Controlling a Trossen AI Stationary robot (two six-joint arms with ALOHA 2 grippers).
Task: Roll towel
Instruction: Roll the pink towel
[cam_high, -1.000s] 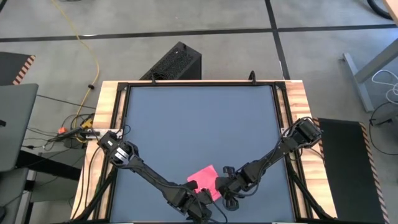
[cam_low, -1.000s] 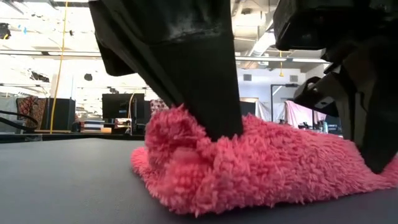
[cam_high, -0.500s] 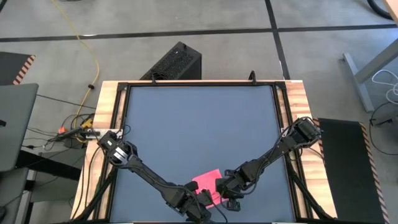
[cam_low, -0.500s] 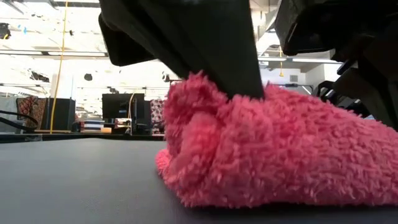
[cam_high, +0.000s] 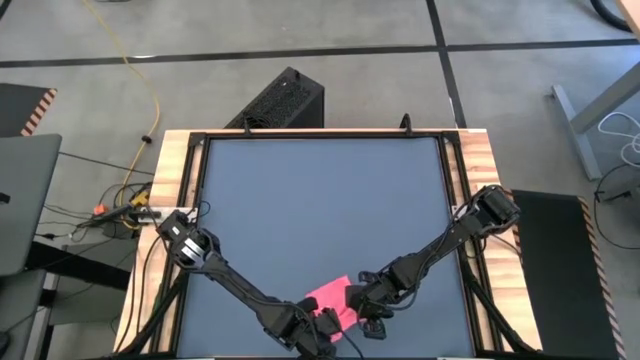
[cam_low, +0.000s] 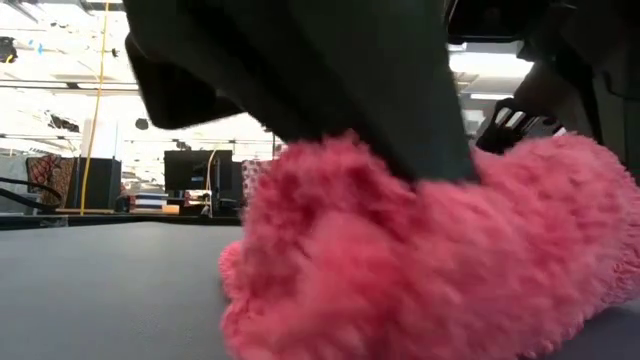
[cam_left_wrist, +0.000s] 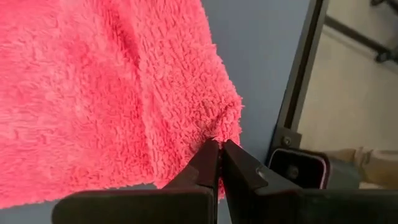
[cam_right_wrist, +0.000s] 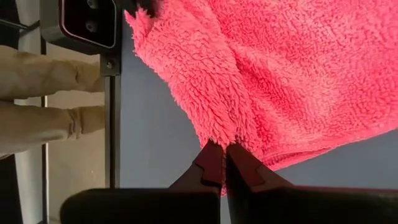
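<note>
Grey table mat (cam_high: 320, 210), pink towel (cam_high: 328, 297) at its near edge.
Both my grippers, left gripper (cam_left_wrist: 219, 151) and right gripper (cam_right_wrist: 224, 151), pinch towel corners; I should move them evenly together.

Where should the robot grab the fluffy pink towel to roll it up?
By its near edge, one corner for each hand, coming in low from the table's front. The towel lies soft and bunched on the mat, so a thin pinch of its edge works best. The left hand and right hand pinch it that way now.
</note>
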